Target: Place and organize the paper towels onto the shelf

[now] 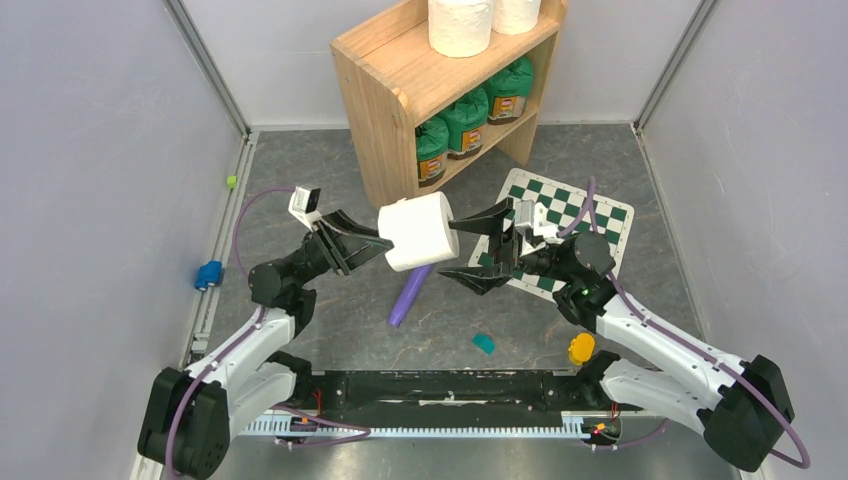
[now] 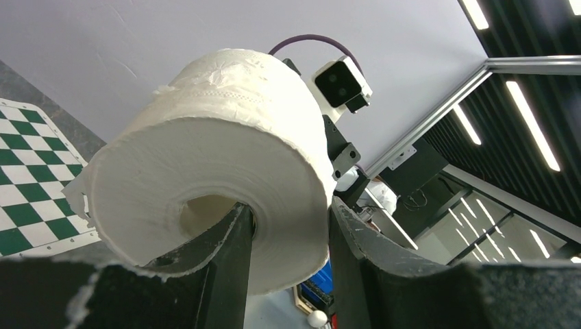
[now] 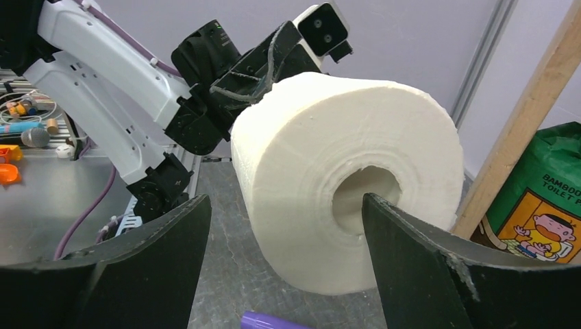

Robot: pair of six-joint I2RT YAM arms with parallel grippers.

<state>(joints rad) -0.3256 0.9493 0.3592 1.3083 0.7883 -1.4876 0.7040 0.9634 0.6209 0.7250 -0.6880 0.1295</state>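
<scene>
At the far middle of the table: shelf (image 1: 385,120), light wood, two tiers, solid side panels, standing at an angle to the back wall.

Right of the shelf's foot: checkered board (image 1: 590,215), green and white, flat on the table, partly under the right arm.

On the shelf's top tier: two paper towels (image 1: 460,25), white, upright, side by side; the further one is cut by the picture's edge.

On the lower tier: three green canisters (image 1: 466,120) with printed labels, in a row.

In front of the shelf, off the table: third paper towel (image 1: 420,230), on its side in the air between the two arms, above the purple tube.
- left gripper (image 1: 370,245): clamped on the roll's wall, one finger inside the hollow core, the other outside against the wrap.
- right gripper (image 1: 447,250): jaws spread wide at the roll's other end, one tip level with the core's mouth, one lower; contact cannot be told.

On the table under the roll: purple tube (image 1: 408,295), lying flat.

Near the arm bases: yellow piece (image 1: 580,348), teal piece (image 1: 484,343).
</scene>
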